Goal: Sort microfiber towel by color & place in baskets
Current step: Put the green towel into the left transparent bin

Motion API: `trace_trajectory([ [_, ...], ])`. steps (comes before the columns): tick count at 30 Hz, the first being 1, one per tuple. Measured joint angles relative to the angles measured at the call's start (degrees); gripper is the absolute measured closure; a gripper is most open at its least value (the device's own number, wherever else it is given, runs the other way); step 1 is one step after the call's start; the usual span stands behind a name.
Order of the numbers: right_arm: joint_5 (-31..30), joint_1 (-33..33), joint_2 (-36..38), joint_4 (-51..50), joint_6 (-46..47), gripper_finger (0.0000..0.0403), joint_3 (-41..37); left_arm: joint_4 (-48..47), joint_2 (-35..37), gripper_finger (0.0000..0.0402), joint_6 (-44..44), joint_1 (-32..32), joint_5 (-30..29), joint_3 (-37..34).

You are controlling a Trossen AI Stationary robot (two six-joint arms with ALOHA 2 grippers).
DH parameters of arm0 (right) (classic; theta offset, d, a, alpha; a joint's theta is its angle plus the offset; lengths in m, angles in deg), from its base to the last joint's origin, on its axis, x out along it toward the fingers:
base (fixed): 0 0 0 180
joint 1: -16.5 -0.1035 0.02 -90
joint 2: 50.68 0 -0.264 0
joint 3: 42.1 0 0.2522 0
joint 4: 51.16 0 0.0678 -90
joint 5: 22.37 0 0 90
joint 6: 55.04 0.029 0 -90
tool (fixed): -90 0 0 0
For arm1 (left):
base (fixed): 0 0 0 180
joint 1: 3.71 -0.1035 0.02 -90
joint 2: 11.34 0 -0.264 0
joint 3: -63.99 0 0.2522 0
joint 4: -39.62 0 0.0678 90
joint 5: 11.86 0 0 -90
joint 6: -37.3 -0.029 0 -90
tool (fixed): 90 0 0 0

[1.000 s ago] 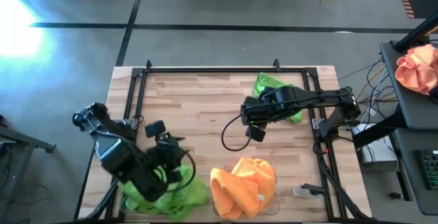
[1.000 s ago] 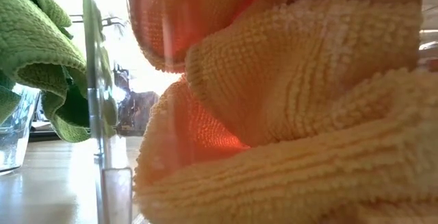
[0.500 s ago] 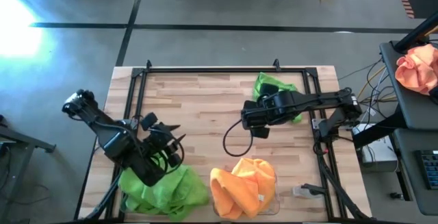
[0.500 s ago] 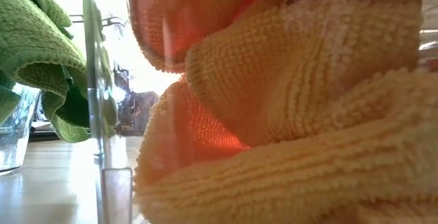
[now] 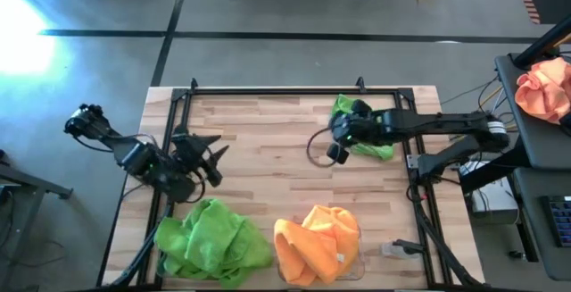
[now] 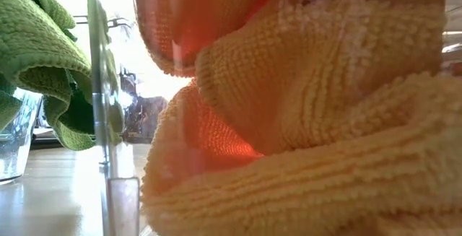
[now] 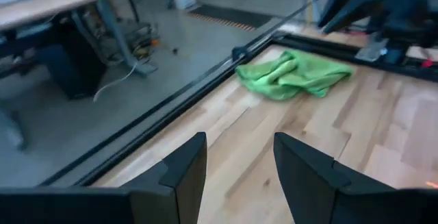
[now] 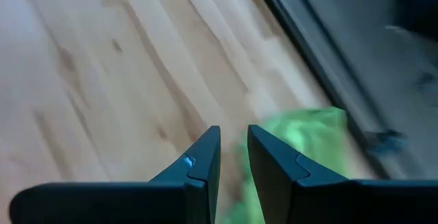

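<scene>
So, quick rundown of where things sit:

loose towel: one lime green microfiber towel [image 5: 361, 127] still out, crumpled near the tabletop's [image 5: 268, 140] far right corner, just inside the black frame.

sorted piles: green heap [image 5: 214, 247] at the near edge left of middle, orange heap [image 5: 317, 243] beside it in a clear basket [image 6: 108, 120]. Can't make out the green pile's basket from above.

right claw [image 8: 233, 159]: right over the loose green towel's inner edge, fingers narrowly apart, nothing pinched yet.

left claw [image 7: 239, 166]: partly open and empty, near the left edge.

handling guess: light, floppy, fuzzy, so not slippery or fragile. It'll drape, not hold shape.

where to grab: I'd pinch a raised fold near the middle so less dangles.
</scene>
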Motion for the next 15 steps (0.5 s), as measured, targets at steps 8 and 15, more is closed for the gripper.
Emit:
trace_trajectory([
  [8, 6.0, 10.1, 8.7, 13.7, 4.8, 0.0335, -17.4, 16.1, 7.2, 0.0247, -22.5, -4.8, 2.4, -2.1],
  [15, 4.4, 15.5, 8.7, 13.7, 5.3, 0.0335, -23.9, 25.4, 7.0, 0.0247, -30.2, -12.9, 8.1, -2.2],
])
